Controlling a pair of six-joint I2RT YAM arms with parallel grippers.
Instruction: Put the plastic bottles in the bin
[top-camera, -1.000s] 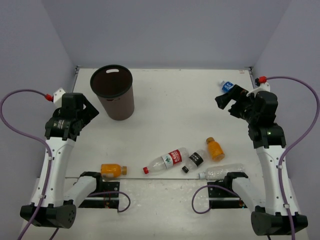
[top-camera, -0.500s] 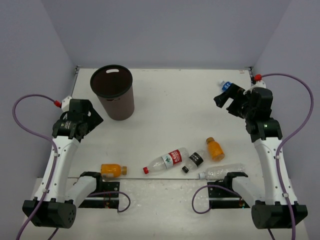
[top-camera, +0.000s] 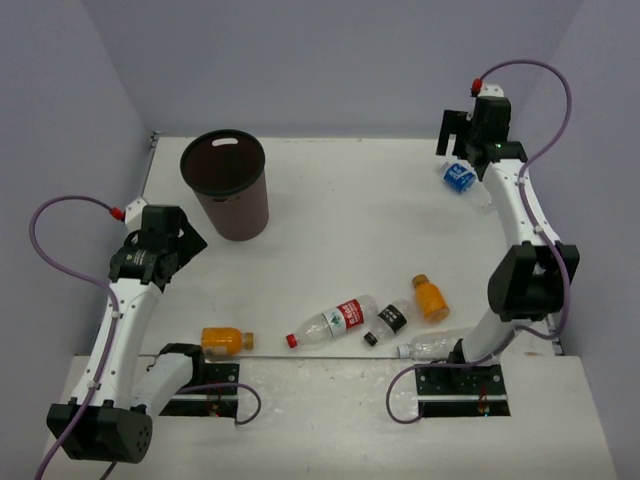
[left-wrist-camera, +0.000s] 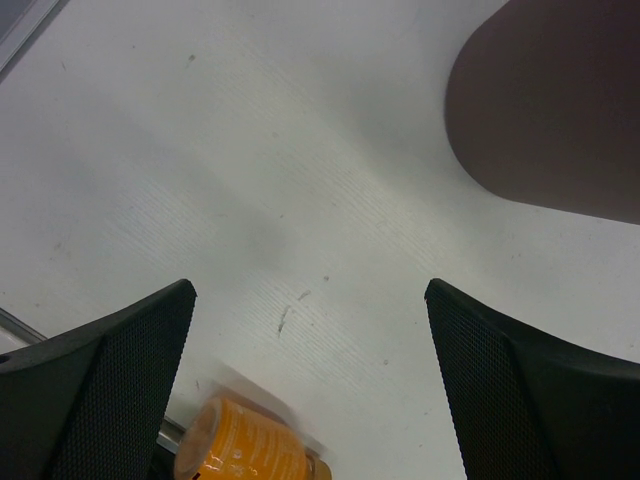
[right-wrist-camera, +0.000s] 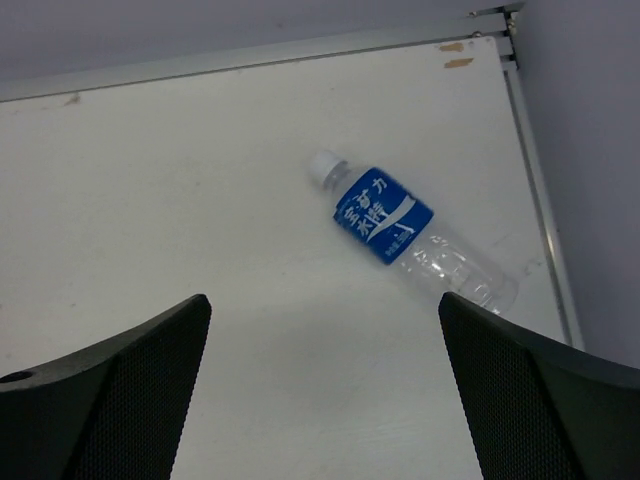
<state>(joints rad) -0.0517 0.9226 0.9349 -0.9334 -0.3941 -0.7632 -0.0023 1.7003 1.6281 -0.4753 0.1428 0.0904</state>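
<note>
The bin (top-camera: 224, 183) stands at the back left; its brown wall (left-wrist-camera: 550, 110) shows in the left wrist view. My left gripper (top-camera: 185, 240) is open and empty, held above the table left of the bin (left-wrist-camera: 308, 290). An orange bottle (top-camera: 225, 340) lies near the front edge, below it (left-wrist-camera: 240, 445). My right gripper (top-camera: 452, 145) is open and empty at the back right (right-wrist-camera: 325, 300), above the blue-labelled bottle (top-camera: 460, 177), which lies on the table (right-wrist-camera: 400, 225). The red-labelled bottle (top-camera: 333, 321), black-labelled bottle (top-camera: 387, 322), second orange bottle (top-camera: 430, 298) and plain clear bottle (top-camera: 440, 343) lie front centre-right.
Purple-grey walls enclose the table on three sides. The table's metal edge (right-wrist-camera: 540, 180) runs close to the right of the blue-labelled bottle. The arm bases (top-camera: 200, 385) sit at the near edge, with purple cables (top-camera: 60, 215) looping beside each arm.
My right arm has stretched out and swung to the back right corner, over the blue-labelled bottle. My left gripper has dropped slightly toward the near side. The bottles have not moved.
</note>
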